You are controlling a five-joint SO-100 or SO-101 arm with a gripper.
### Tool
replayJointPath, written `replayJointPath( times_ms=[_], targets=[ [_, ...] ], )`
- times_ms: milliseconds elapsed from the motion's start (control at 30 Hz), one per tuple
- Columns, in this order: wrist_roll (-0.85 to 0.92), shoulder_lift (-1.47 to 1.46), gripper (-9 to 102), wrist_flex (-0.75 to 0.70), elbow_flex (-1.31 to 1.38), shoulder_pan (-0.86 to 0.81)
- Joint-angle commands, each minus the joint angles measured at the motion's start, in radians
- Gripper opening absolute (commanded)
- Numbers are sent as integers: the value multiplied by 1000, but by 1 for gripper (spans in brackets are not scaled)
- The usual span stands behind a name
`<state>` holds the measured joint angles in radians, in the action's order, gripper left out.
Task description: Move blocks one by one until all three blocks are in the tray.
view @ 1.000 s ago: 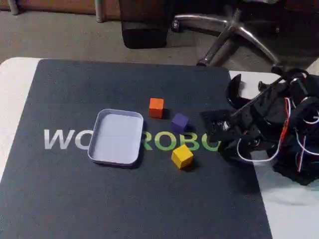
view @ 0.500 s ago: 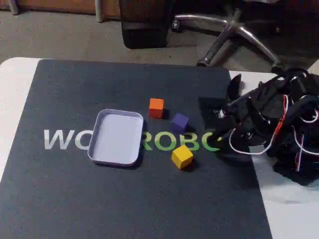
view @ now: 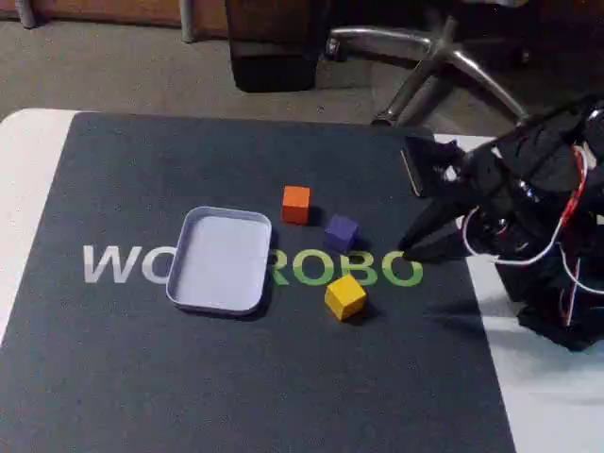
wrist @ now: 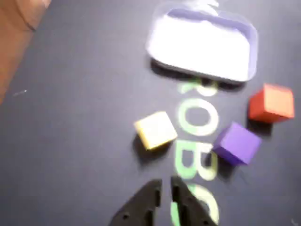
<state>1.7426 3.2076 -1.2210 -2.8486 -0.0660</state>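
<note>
The pincer, nearly closed and empty, hangs near the tabletop's right edge. The yellow block, purple block and orange block sit mid-tabletop beside the empty tray. Descending this narrow, it would likely knock the yellow block aside

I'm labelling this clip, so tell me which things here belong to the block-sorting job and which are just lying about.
Part of the job:
- yellow block
- purple block
- orange block
- tray, nothing in it yet
- gripper, holding nothing

Just lying about:
- dark mat with printed letters
- office chair base on the floor behind the table
</note>
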Motion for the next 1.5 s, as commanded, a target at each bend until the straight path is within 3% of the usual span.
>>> replayJointPath(
  times_ms=[0, 600, 1467],
  targets=[
    [-17, -147, 0, -25, 158, 34],
    [-74, -991, 4, -95, 805, 35],
    [469, -1368, 14, 173, 712, -201]
  ],
)
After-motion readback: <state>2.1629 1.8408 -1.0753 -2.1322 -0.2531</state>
